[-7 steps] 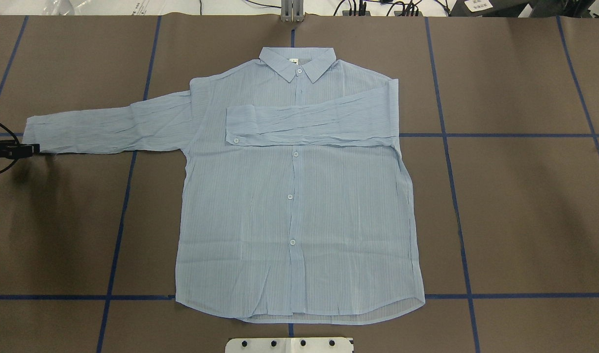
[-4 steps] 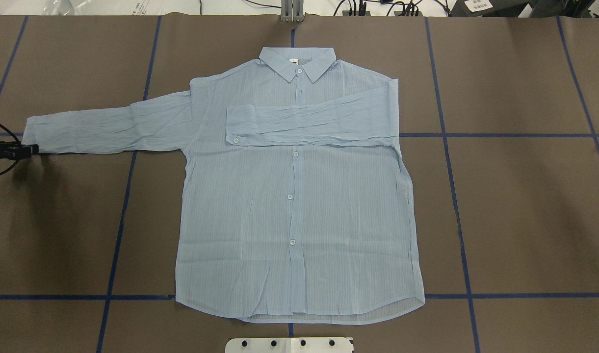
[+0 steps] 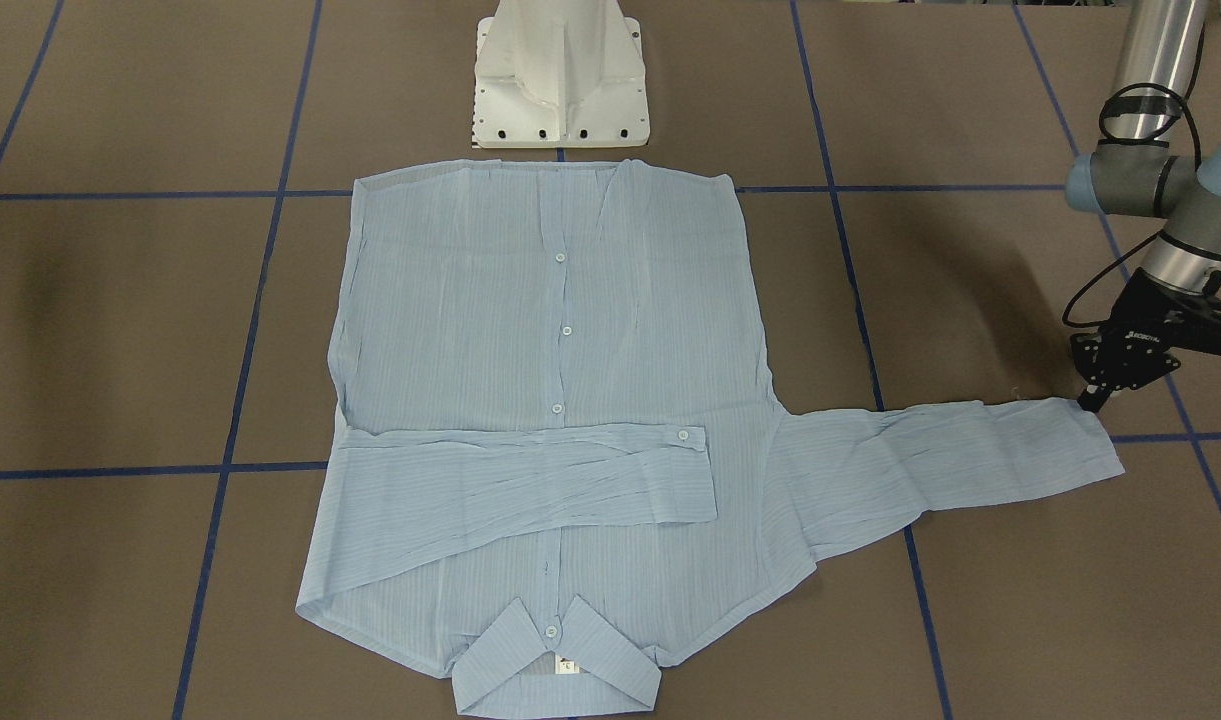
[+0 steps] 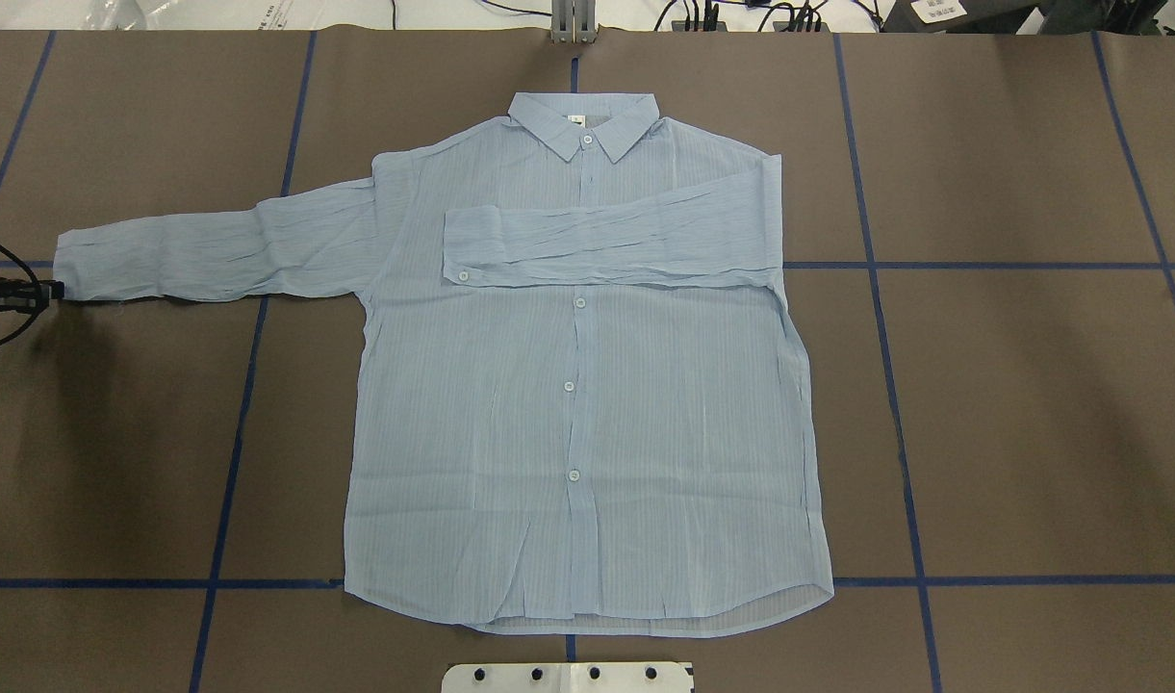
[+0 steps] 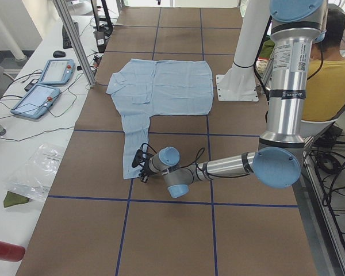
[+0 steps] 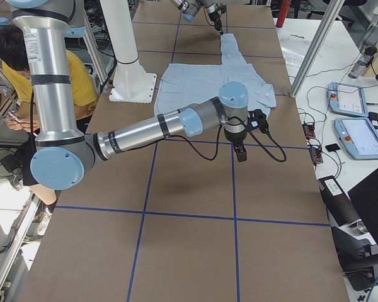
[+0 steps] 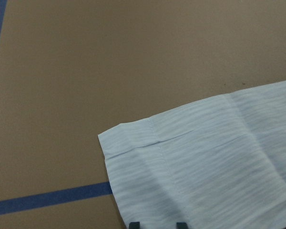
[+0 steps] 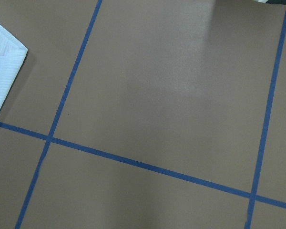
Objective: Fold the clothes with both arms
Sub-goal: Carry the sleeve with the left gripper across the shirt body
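Note:
The light-blue striped shirt (image 4: 577, 404) lies flat and buttoned on the brown table, collar (image 4: 584, 120) at the far side. One sleeve (image 4: 616, 245) is folded across the chest. The other sleeve (image 4: 212, 250) stretches out to the overhead view's left. My left gripper (image 4: 56, 291) is at that sleeve's cuff, at its near corner, and looks shut on it; it also shows in the front view (image 3: 1092, 398). In the left wrist view the cuff (image 7: 181, 162) reaches down to the fingertips (image 7: 134, 224). My right gripper (image 6: 239, 154) hangs over bare table beside the shirt; I cannot tell whether it is open.
The white pedestal base (image 3: 560, 80) stands at the hem side of the shirt. Blue tape lines (image 4: 895, 385) cross the table. Tablets (image 5: 46, 86) lie on a side bench. A person in yellow (image 5: 333, 75) sits behind the robot.
My left gripper has closed at the cuff. The cuff's end has drawn in a little to the right. The rest of the shirt has not moved.

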Controlling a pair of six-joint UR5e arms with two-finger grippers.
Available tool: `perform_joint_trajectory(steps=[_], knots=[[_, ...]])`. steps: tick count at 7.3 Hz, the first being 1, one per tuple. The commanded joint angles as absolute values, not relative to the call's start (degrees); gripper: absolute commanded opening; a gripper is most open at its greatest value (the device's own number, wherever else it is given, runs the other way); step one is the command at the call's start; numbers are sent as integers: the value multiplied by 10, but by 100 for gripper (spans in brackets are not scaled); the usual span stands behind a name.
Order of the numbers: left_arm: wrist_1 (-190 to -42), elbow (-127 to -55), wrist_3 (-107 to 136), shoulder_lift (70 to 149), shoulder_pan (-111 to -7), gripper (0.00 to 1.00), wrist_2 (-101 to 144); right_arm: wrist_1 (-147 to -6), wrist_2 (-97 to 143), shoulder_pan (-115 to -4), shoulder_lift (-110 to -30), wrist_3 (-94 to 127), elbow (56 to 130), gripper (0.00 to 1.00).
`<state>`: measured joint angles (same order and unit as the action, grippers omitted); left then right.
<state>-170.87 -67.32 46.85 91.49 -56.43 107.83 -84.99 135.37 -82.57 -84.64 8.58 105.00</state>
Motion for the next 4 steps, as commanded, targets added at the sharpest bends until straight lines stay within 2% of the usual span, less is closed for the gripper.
perform_joint_trajectory(steps=[1,4], knots=[[-1710,-680,468,914,-565,0,1080,-850,1354,-825,-846,87,1049,100],[-1702,-753,469,927,-593,0,1165,-850,1354,-825,-846,90,1049,100]])
